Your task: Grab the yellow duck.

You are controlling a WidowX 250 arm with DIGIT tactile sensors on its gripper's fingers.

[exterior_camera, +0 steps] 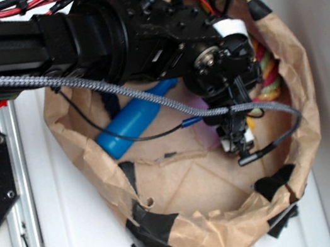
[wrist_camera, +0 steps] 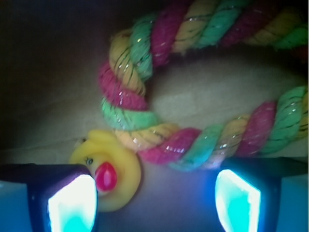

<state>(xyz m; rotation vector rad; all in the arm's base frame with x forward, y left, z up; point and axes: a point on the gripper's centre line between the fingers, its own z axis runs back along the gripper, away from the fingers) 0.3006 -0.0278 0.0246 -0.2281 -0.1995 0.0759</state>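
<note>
White worktop is being occupied by a brown paper bag patched with black tape; inside it a blue bottle is lying near a multicoloured rope ring; the claw is being held apart over the bag floor; the yellow duck is being seen just beside one finger, touching the rope ring, its red beak facing the wrist camera.

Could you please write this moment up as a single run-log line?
phase: closing in | gripper: open, low in paper bin | duck: beside left finger, not held | rope ring: touching duck
</note>
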